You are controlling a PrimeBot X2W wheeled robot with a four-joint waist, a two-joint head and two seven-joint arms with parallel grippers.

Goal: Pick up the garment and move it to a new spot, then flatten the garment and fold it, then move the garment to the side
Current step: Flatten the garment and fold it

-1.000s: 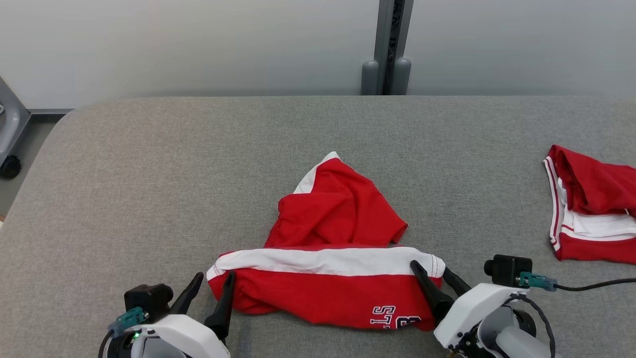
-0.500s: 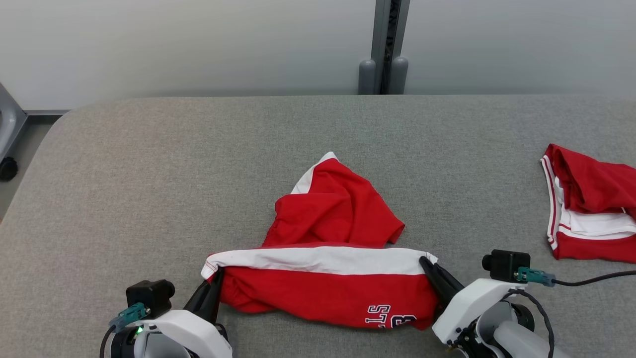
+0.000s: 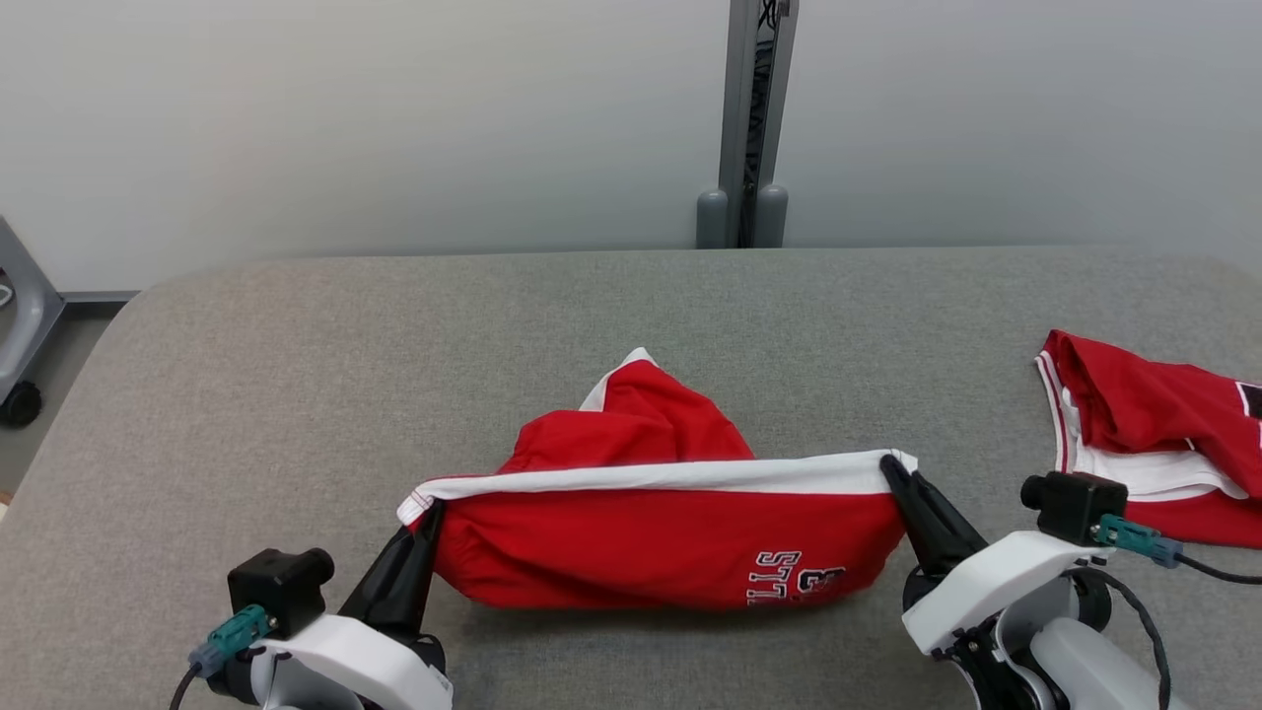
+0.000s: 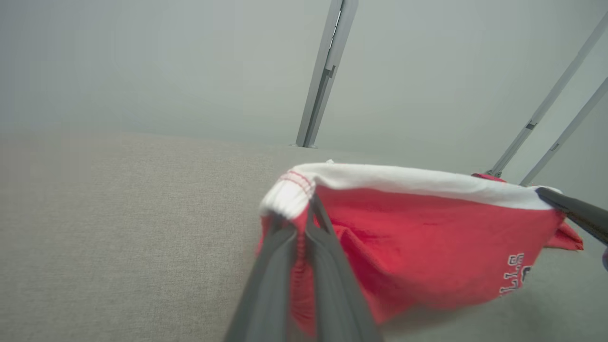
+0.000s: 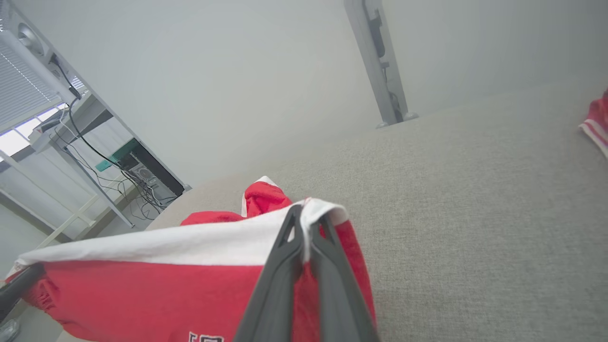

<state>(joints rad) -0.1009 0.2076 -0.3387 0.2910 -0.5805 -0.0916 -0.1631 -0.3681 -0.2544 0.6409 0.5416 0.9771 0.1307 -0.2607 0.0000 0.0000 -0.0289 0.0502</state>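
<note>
Head view: pinched shut on the red shorts (image 3: 631, 537), left gripper (image 3: 428, 517) at one end of the white band (image 3: 670, 476) and right gripper (image 3: 891, 465) at the other, long side stretched straight between the two, the rest lying on the gray table (image 3: 296, 375) just past them.

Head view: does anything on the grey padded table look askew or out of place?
Nothing damaged. The red garment with a white band hangs stretched between the shut left gripper and right gripper, its rear part bunched on the grey padded table. A second red-and-white garment lies folded at the right edge.
</note>
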